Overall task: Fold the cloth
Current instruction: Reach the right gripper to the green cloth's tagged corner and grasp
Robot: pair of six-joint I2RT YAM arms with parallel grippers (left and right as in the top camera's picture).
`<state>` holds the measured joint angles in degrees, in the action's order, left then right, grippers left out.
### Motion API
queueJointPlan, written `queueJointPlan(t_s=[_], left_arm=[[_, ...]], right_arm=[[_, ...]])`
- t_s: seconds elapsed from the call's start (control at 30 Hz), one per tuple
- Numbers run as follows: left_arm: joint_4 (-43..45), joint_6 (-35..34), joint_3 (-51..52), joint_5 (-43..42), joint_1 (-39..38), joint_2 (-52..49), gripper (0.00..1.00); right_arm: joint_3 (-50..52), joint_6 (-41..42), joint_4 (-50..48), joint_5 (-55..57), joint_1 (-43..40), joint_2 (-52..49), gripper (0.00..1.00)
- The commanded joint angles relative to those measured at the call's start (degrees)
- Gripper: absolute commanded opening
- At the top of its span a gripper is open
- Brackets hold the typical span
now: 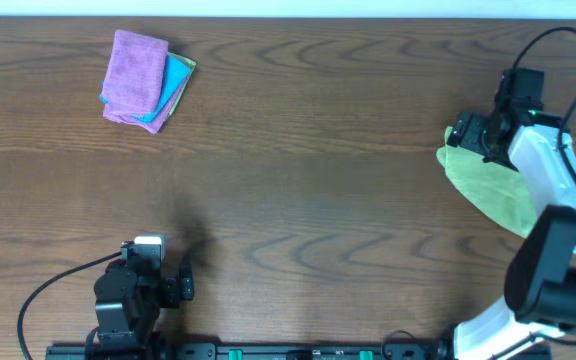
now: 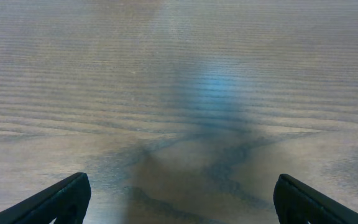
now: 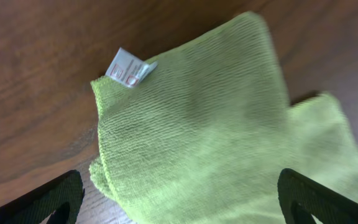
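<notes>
A light green cloth (image 1: 488, 186) lies bunched at the right side of the table, partly under my right arm. In the right wrist view the green cloth (image 3: 216, 124) fills most of the frame, with a small white tag (image 3: 128, 67) at its corner. My right gripper (image 1: 465, 132) hovers over the cloth's far left end; its fingers (image 3: 179, 202) are wide open with cloth between them, not pinched. My left gripper (image 1: 173, 282) rests near the front left edge, open (image 2: 179, 202) over bare wood.
A folded stack of cloths sits at the far left: a purple cloth (image 1: 133, 78) on top of a blue cloth (image 1: 175, 83). The wooden table (image 1: 298, 190) stretches between the arms. Cables run by both arm bases.
</notes>
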<state>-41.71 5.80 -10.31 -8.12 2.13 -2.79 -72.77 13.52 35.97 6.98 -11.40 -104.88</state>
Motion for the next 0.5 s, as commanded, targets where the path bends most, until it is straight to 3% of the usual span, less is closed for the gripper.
queueJointPlan(t_s=[0.0, 0.3, 0.47], left_arm=[[-0.6, -0.7, 0.8, 0.7, -0.3, 0.3, 0.95], [-0.6, -0.7, 0.8, 0.7, -0.3, 0.3, 0.95], [-0.6, -0.7, 0.8, 0.7, -0.3, 0.3, 0.95]], right_arm=[[-1.0, -1.6, -0.7, -2.6, -0.3, -3.2, 0.99], [-1.0, -1.6, -2.5, -6.0, -0.2, -7.2, 0.90], [-0.9, -1.6, -2.8, -6.6, -0.2, -9.1, 0.69]])
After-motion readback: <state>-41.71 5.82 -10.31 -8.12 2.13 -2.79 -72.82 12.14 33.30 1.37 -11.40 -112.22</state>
